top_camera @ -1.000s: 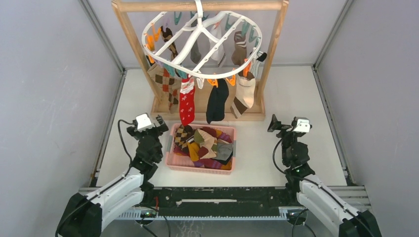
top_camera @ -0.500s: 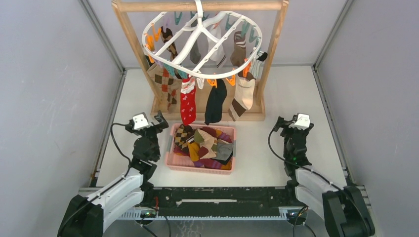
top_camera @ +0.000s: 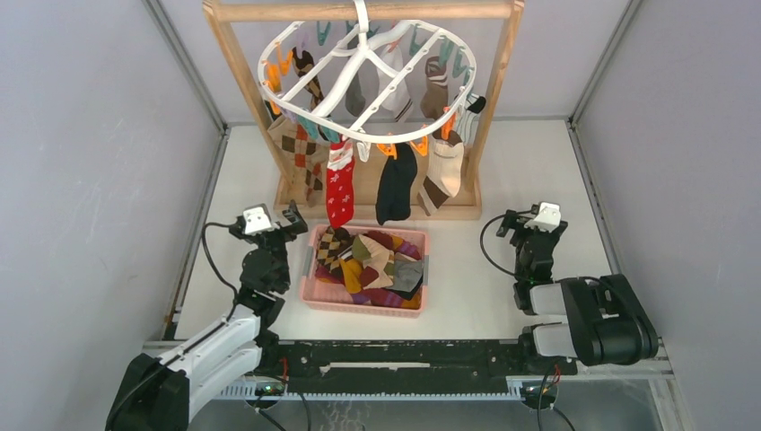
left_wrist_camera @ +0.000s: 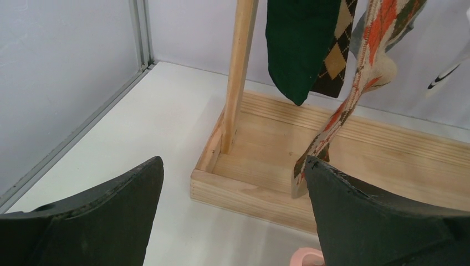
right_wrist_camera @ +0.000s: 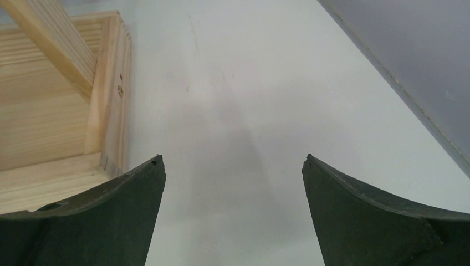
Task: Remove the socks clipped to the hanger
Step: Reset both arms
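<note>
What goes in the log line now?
left jaws: open, empty | right jaws: open, empty | socks: several clipped on hanger

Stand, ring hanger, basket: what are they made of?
Stand: unfinished pale wood, grain lines show. Hanger: white plastic, likely; smooth, moulded curved spokes. Basket: pink plastic, probably; thin moulded rim.
</note>
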